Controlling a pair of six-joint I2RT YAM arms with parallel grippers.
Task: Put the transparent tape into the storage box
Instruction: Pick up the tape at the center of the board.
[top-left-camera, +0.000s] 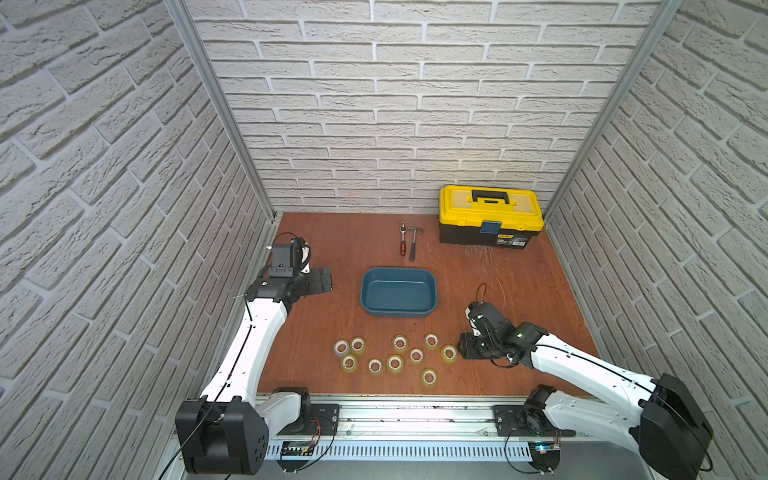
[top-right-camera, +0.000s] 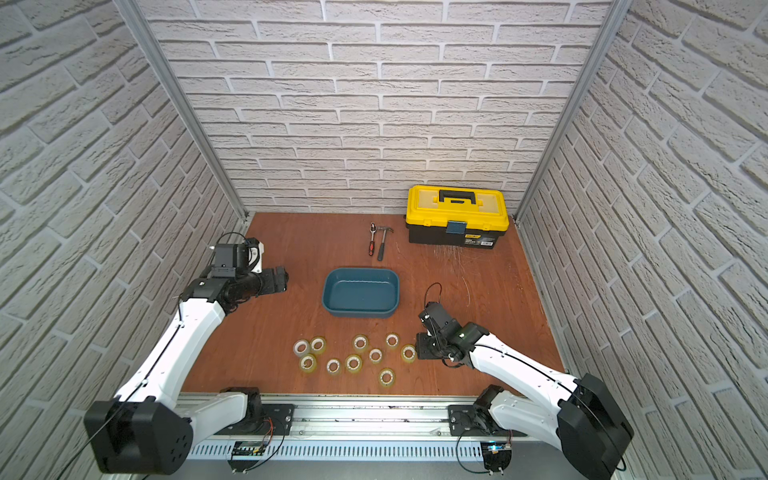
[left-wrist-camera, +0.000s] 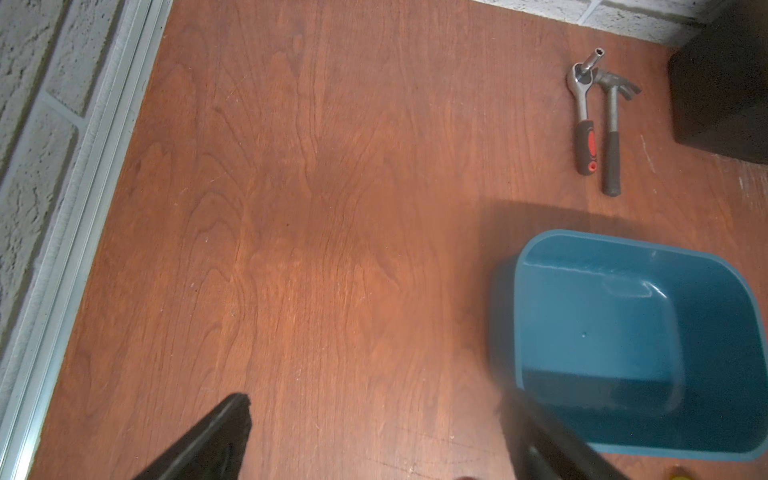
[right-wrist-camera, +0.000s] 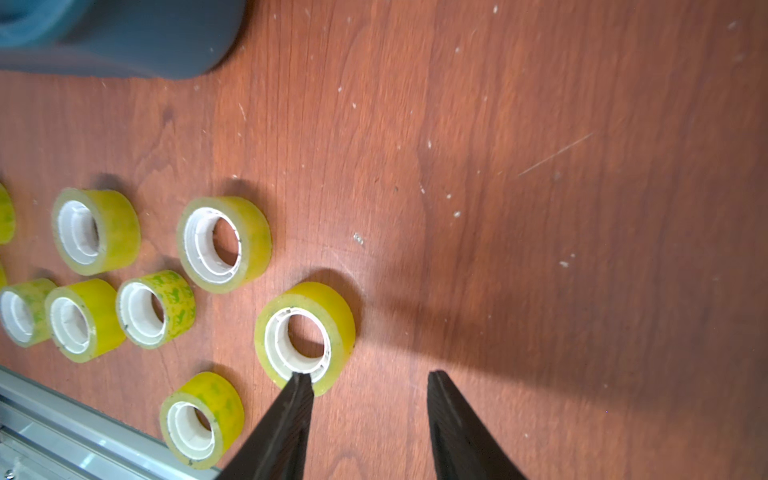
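Brick-look walls (top-left-camera: 374, 104); scratched wood tabletop (top-left-camera: 353, 245) bearing teal storage box (top-left-camera: 398, 270).

Left gripper (left-wrist-camera: 380, 405) held aloft, pointing forward, its jaws spread wide. Right gripper (right-wrist-camera: 368, 375) angled low, its jaws parted.

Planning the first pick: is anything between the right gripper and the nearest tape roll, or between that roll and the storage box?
Nothing visible separates the right gripper from the nearest tape roll. Toward the storage box, another roll sits near the straight path; lifted over it, nothing visible blocks.
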